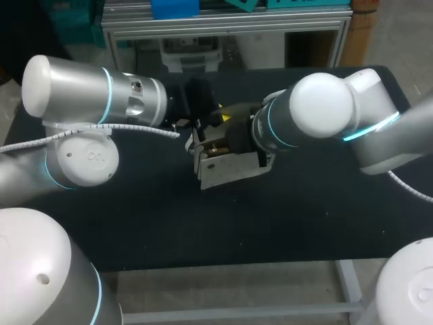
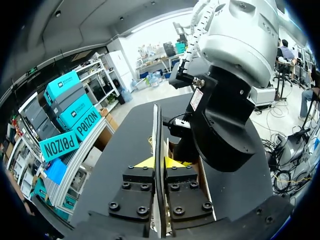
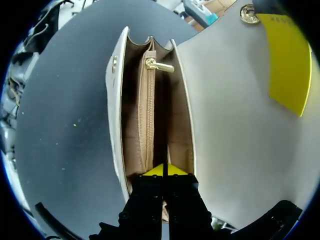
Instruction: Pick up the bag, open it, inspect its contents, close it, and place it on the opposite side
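A cream bag [image 1: 230,169] with tan lining [image 3: 134,125] is held between both arms over the middle of the black table [image 1: 304,217]. Its flap [image 3: 235,125] is folded open, showing a zipped inner pocket with a gold pull [image 3: 159,65]. My left gripper [image 2: 159,162] is shut on the thin edge of the flap [image 2: 156,125]; one of its yellow fingertips [image 3: 289,65] lies on the flap beside a gold clasp [image 3: 246,14]. My right gripper [image 3: 164,171] is shut with its fingertips inside the bag, between the rims at the near end of the opening. In the head view both grippers [image 1: 210,132] are largely hidden by the arms.
Bare black table surface [image 1: 203,223] surrounds the bag on all sides. My right arm's wrist [image 2: 230,100] stands close in front of my left gripper. No loose objects lie on the table.
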`<state>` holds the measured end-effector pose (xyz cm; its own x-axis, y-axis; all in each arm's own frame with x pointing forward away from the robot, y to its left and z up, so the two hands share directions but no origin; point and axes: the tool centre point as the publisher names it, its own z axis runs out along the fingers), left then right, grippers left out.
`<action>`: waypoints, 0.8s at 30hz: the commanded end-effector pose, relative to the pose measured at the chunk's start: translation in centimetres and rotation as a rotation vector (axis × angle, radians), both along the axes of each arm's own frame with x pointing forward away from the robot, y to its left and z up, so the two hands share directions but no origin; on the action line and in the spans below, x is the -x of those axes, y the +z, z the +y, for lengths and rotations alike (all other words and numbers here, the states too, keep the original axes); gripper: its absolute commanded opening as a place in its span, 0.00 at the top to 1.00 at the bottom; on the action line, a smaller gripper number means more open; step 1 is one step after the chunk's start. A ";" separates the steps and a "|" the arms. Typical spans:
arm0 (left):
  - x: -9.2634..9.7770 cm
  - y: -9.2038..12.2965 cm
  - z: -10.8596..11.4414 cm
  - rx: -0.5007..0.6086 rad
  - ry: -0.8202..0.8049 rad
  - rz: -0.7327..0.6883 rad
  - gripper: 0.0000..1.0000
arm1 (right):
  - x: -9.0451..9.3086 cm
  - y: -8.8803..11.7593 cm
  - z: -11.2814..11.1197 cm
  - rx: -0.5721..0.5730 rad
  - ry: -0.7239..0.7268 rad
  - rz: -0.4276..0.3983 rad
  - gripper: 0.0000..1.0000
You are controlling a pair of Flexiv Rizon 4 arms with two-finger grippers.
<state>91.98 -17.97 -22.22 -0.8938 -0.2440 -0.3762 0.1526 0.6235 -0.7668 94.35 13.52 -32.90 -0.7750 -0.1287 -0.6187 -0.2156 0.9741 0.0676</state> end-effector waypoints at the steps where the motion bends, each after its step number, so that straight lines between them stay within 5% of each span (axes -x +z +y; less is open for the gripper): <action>1: 0.6 0.3 0.2 0.004 -0.005 0.002 1.00 | -0.3 -0.2 0.1 -0.004 0.005 -0.028 1.00; 7: 0.5 0.3 0.3 0.004 -0.007 0.004 1.00 | -0.6 -0.5 0.0 0.014 0.031 0.017 0.96; 10: 0.6 0.4 0.4 0.007 -0.008 0.000 1.00 | -0.8 -1.2 0.0 0.020 0.054 0.058 0.33; 11: 0.6 0.4 0.5 0.008 -0.008 -0.002 1.00 | -0.8 -1.3 -0.1 0.018 0.055 0.067 0.25; 24: 0.8 0.3 0.5 0.005 -0.015 -0.011 1.00 | -0.7 -1.6 0.0 0.028 0.081 0.110 0.00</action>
<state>91.92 -17.62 -22.09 -0.8933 -0.2344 -0.3834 0.1648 0.6228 -0.7648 94.44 13.51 -33.99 -0.8236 -0.2088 -0.5273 -0.2882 0.9549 0.0721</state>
